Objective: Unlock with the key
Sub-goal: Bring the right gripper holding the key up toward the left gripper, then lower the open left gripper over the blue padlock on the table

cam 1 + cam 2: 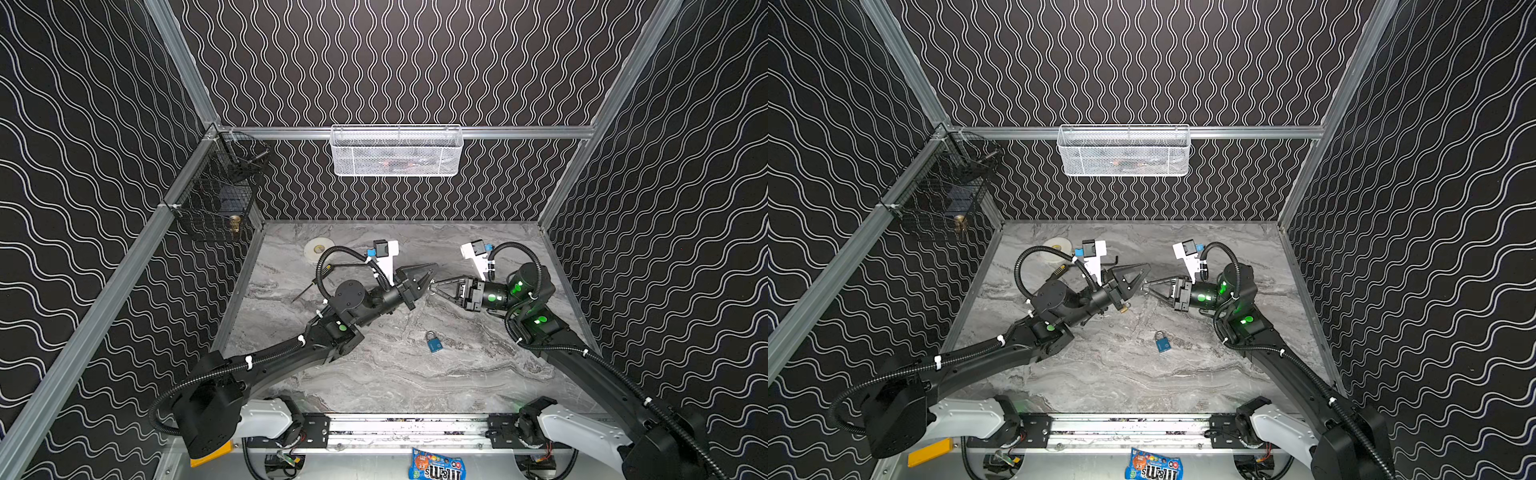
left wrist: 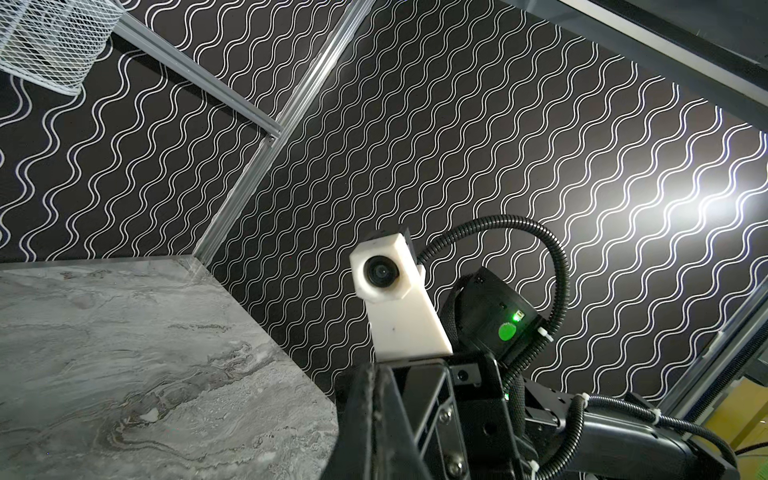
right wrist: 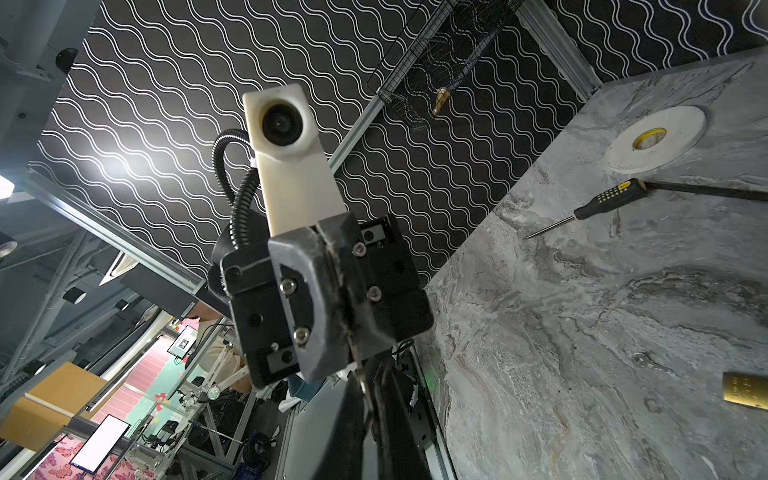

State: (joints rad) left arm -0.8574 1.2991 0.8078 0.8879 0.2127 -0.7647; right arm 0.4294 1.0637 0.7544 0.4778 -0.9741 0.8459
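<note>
Marble bench (image 1: 374, 374): blue padlock (image 1: 434, 343) lying flat, well apart from left hand (image 1: 432, 273) and right hand (image 1: 435, 286), both clenched, tips meeting above.

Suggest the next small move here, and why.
Probably ease the left gripper open: both it and the right gripper are shut, tips meeting above the table at a small bright object, perhaps the key, too small to confirm. The blue padlock lies untouched on it.
</note>
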